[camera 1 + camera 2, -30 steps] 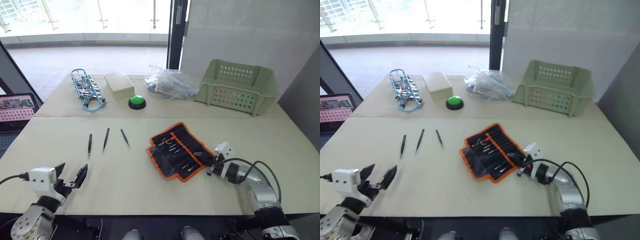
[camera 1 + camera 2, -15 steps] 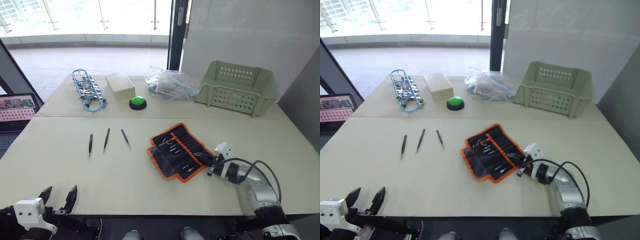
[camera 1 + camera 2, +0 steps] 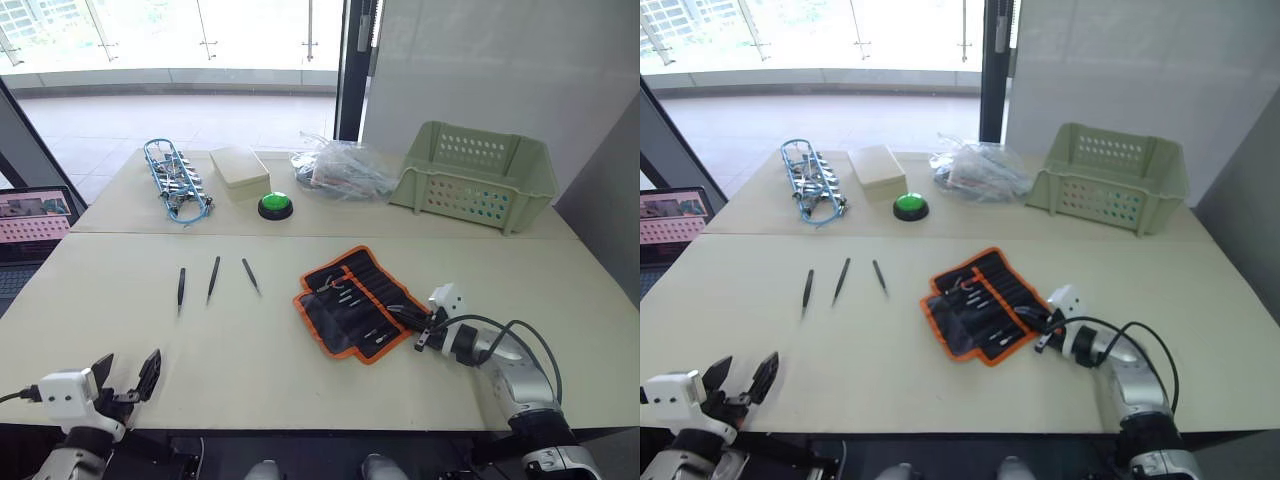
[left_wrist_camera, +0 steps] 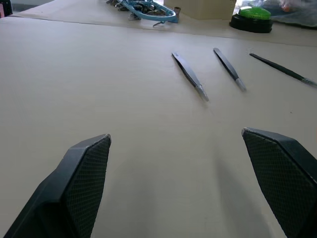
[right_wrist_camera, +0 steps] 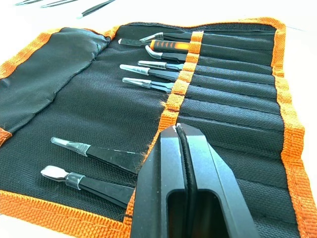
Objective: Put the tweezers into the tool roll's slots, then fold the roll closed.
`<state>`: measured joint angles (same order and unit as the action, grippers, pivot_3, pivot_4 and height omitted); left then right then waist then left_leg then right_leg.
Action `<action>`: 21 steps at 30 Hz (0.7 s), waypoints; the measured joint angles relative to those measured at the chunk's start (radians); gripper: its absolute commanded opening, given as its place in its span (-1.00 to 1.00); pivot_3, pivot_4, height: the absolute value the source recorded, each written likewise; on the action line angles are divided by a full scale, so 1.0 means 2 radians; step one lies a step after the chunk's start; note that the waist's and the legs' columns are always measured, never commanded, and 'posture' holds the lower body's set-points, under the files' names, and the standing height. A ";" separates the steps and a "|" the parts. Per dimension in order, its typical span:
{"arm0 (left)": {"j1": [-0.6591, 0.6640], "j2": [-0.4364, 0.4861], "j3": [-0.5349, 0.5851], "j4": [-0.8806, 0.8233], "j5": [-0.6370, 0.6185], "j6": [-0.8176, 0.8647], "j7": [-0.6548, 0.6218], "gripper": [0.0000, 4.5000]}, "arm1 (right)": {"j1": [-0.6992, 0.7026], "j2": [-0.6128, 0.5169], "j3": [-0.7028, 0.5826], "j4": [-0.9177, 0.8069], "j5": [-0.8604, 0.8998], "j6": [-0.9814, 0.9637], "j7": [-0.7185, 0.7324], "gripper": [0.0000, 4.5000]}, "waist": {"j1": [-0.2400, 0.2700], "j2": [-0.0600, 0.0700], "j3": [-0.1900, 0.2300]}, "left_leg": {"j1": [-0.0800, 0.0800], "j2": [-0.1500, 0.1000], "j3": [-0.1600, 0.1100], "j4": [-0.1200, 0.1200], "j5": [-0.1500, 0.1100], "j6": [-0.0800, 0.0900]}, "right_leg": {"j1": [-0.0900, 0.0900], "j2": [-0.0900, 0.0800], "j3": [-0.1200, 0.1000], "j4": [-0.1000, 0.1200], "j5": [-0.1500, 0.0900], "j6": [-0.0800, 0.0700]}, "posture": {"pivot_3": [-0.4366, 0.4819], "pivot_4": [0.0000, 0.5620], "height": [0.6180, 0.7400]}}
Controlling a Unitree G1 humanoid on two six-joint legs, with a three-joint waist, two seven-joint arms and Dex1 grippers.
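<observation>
Three tweezers [image 3: 213, 277] lie loose on the table [image 3: 250, 350], well ahead of the left tool [image 3: 125, 377], fingers apart. The right tool [image 3: 425, 331], fingers together, touches the open roll [image 3: 350, 300].

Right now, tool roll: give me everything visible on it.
The tool roll lies unrolled and flat on the table, right of three loose tweezers. It is black woven fabric with orange edging and an orange band across the slots. Eight tools sit in slots with metal tips exposed; the slots between the two groups look unfilled. The right gripper, shut, sits at its near-right edge.
</observation>
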<state>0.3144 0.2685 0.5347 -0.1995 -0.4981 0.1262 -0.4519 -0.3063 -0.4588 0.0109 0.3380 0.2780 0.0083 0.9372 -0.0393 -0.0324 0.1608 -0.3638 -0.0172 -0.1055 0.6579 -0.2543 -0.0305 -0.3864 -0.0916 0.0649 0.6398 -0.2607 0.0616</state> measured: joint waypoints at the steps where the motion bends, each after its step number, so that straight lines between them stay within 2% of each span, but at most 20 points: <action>1: -0.016 0.010 -0.006 -0.003 0.000 0.022 0.015 1.00 | -0.001 0.000 0.001 -0.001 0.000 0.000 0.000 -1.00 | 0.000 0.000 0.000 | 0.000 0.000 0.000 0.000 0.000 0.000 | 0.000 0.000 0.000 0.000 0.000 0.000 | -0.05 -0.47 1.00; 6: -0.081 0.050 -0.032 -0.008 0.033 0.122 0.094 1.00 | 0.000 0.000 0.004 -0.005 0.000 0.000 -0.003 -1.00 | -0.001 0.000 0.000 | 0.000 0.000 0.000 0.000 0.000 0.000 | 0.000 0.000 0.000 0.000 0.000 0.000 | -0.05 -0.47 1.00; 11: -0.154 0.086 -0.044 0.011 0.033 0.250 0.137 1.00 | 0.002 0.000 0.003 -0.006 -0.004 0.000 -0.005 -1.00 | 0.000 0.002 -0.001 | 0.002 0.000 0.000 -0.001 0.000 0.000 | 0.000 0.000 0.000 0.001 0.000 0.000 | -0.05 -0.47 1.00; 21: -0.235 0.100 -0.071 0.069 0.054 0.284 0.133 1.00 | 0.002 0.001 0.002 -0.006 -0.008 -0.003 -0.009 -1.00 | 0.001 0.002 -0.001 | 0.003 0.000 0.000 -0.003 0.001 -0.001 | 0.001 0.000 0.000 0.001 0.000 0.000 | -0.05 -0.47 1.00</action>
<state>-0.1557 0.4683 0.3926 -0.0611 -0.3892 0.6942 -0.1862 -0.3018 -0.4561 0.0149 0.3265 0.2613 0.0030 0.9200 -0.0366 -0.0277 0.1587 -0.3574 -0.0178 -0.1054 0.6528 -0.2532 -0.0323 -0.3843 -0.0920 0.0653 0.6412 -0.2607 0.0616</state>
